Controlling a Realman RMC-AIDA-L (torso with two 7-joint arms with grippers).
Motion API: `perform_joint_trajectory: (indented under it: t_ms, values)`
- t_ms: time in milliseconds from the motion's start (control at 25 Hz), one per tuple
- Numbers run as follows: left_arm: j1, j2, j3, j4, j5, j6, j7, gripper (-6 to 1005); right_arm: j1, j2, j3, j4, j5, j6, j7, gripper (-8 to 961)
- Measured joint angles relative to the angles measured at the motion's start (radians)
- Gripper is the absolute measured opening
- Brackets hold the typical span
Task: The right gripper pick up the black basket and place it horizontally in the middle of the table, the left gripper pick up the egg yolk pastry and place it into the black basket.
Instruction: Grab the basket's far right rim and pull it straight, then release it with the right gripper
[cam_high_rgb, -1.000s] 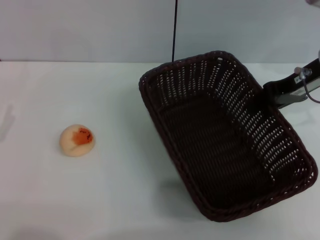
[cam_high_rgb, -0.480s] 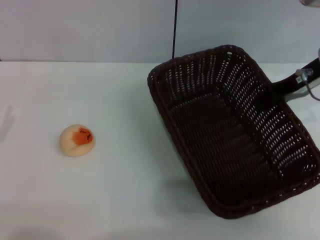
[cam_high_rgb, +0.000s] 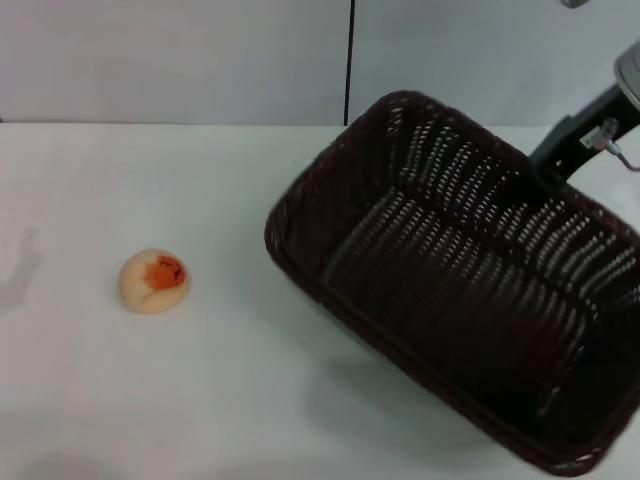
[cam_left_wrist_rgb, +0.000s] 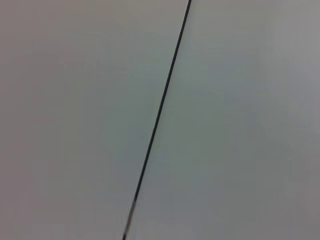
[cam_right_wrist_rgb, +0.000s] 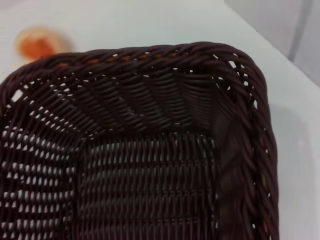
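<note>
The black basket (cam_high_rgb: 450, 290) hangs tilted above the right half of the table (cam_high_rgb: 150, 400), its opening turned toward me. My right gripper (cam_high_rgb: 540, 172) grips its far rim from the right; only the black finger link and a bit of arm show. The right wrist view looks into the basket (cam_right_wrist_rgb: 145, 165) from that rim. The egg yolk pastry (cam_high_rgb: 154, 281) lies on the table at the left, well apart from the basket, and shows blurred beyond the rim in the right wrist view (cam_right_wrist_rgb: 37, 42). My left gripper is out of view.
A grey wall with a vertical black seam (cam_high_rgb: 349, 60) stands behind the table. The left wrist view shows only that wall and seam (cam_left_wrist_rgb: 157, 115). White tabletop lies between the pastry and the basket.
The right gripper has risen and the basket has lifted, tilted and swung, its left end moving left and its long side turning toward horizontal. The pastry has not moved.
</note>
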Motion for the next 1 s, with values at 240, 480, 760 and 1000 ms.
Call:
perform_joint_trajectory:
  t_ms: [240,480,760,1000]
  values:
    - [0.06,-0.002,0.022,-0.108,0.002,0.013,0.078,861,0.03,0.007,-0.104,-0.087,-0.013,-0.012,-0.149,149]
    - [0.083,-0.003,0.026,-0.143,0.009,0.022,0.094,859,0.08,0.015,-0.11,-0.081,-0.027,-0.002,-0.288,162]
    - [0.074,-0.001,0.025,-0.14,0.01,0.017,0.099,852,0.087,0.088,-0.13,-0.084,-0.047,0.088,-0.335,177]
    - [0.046,0.003,0.021,-0.122,0.01,-0.007,0.101,847,0.077,0.104,-0.174,-0.075,-0.031,0.133,-0.344,190]
